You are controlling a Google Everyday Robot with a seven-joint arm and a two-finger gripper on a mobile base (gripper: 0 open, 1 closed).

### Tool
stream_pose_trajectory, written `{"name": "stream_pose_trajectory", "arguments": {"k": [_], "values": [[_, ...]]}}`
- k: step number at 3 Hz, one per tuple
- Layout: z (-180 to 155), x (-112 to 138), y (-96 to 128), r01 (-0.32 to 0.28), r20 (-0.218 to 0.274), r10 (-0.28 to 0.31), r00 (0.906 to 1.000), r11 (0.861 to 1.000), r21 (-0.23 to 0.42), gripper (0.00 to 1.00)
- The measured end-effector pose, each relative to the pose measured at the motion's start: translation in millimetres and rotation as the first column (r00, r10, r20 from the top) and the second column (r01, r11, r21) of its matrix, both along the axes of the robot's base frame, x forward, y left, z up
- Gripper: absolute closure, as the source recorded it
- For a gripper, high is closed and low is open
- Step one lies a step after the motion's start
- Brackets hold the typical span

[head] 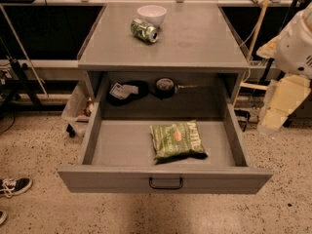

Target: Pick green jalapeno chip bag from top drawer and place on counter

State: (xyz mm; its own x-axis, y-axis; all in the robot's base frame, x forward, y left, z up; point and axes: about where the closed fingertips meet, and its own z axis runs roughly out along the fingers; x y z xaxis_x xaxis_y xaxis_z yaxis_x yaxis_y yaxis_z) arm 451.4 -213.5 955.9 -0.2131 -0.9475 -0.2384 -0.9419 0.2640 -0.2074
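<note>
The green jalapeno chip bag [176, 140] lies flat in the open top drawer [117, 150], right of its middle and near the front panel with the black handle [166, 183]. The counter [195, 38] is the gray cabinet top above the drawer. My arm's white and cream parts are at the right edge of the view, and the gripper [282, 105] hangs there, to the right of the drawer and apart from the bag.
A white bowl [151, 14] and a small green-patterned can [145, 30] lying on its side sit at the back left of the counter. Dark objects [127, 90] lie at the drawer's back. A sneaker [13, 185] is on the floor at the left.
</note>
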Motion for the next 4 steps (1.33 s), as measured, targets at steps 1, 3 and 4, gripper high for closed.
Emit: {"name": "stream_pose_trajectory", "arguments": {"k": [1,3,4], "values": [[-61,26,24,-0.051,-0.067,0.051,0.9965,0.999,-0.004,0.00],[-219,61,58,-0.110,-0.158,0.097,0.9826,0.991,-0.077,0.00],[-219,61,58,-0.110,-0.158,0.097,0.9826,0.991,-0.077,0.00]]}}
